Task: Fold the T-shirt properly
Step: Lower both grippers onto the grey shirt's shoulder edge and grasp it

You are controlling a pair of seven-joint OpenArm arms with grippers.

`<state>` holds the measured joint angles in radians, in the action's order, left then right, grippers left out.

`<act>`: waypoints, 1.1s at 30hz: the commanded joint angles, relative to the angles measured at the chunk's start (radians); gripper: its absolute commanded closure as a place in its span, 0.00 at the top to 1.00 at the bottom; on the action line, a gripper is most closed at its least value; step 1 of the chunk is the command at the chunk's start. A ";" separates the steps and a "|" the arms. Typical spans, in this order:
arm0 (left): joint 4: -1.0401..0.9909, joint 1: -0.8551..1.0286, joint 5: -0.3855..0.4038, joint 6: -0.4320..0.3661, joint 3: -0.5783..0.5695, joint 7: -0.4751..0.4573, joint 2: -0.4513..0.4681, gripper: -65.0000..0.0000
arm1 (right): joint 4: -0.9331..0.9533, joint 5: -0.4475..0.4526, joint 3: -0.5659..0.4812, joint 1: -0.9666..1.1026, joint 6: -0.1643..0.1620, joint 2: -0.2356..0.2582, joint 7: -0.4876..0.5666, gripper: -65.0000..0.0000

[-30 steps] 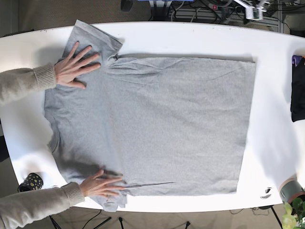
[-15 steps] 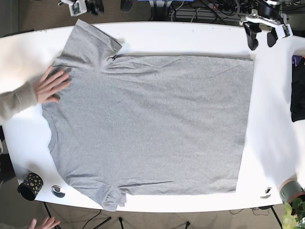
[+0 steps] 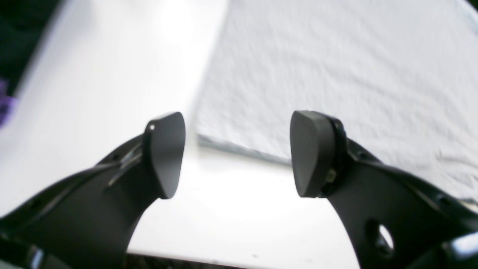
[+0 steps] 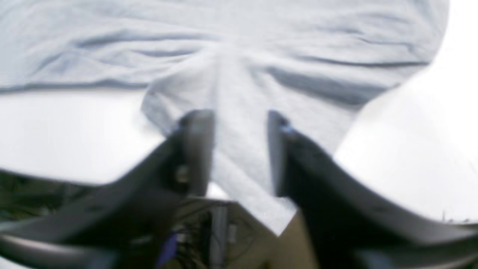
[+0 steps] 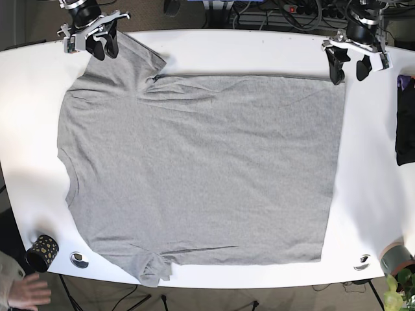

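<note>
Grey T-shirt (image 5: 201,168) spread flat on the white table (image 5: 259,52), both arms poised at its far corners.

The left gripper (image 5: 347,67) hangs with jaws wide apart above the shirt's hem corner, one finger over bare table and the other over cloth (nothing between them). The right gripper (image 5: 105,51) sits over the upper sleeve (image 5: 126,55), its jaws parted with the sleeve fabric showing between them in the blurred wrist view; whether they touch the cloth I cannot tell. A hand (image 5: 29,291) shows at the lower edge, beside a dark spotted cup (image 5: 41,251).
</note>
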<state>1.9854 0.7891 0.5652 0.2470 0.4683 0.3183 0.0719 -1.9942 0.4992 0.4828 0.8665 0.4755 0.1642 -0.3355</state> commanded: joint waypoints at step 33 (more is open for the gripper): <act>-0.008 -0.061 0.003 0.002 0.002 0.041 0.009 0.62 | 0.313 0.270 0.264 -0.277 0.223 0.007 -0.598 0.49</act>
<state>1.9602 0.7204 0.5587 0.2443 0.4656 0.3809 0.0734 -1.6688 0.7624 0.7578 0.5858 0.6891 0.1608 -0.9386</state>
